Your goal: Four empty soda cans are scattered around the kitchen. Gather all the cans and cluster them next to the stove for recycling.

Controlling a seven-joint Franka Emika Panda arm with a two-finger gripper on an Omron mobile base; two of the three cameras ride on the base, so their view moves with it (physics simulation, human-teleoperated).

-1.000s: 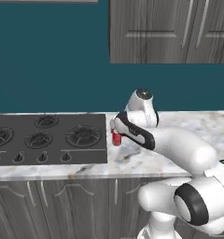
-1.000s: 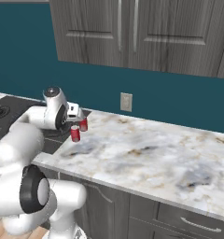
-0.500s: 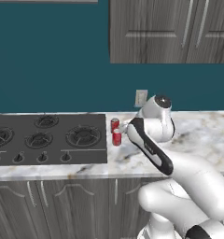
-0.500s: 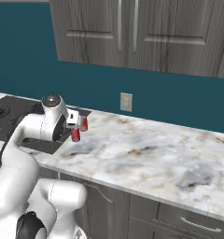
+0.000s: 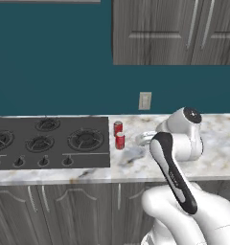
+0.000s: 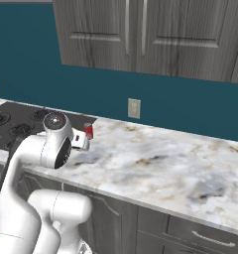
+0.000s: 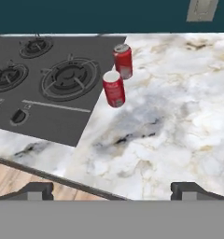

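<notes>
Left base view: two red soda cans (image 5: 119, 135) stand upright on the marble table (image 5: 217, 158), just beside the right edge of the stove (image 5: 50, 142), one behind the other. The white arm (image 5: 177, 165) bends over the table, well to the right of the stove.

Right base view: one can (image 6: 88, 131) shows past the arm's wrist, near the stove's (image 6: 22, 124) far corner.

Hand view: both cans (image 7: 114, 88) stand close together beside the stove (image 7: 48, 84), apart from the fingers (image 7: 37, 190), which are spread wide and hold nothing.
</notes>
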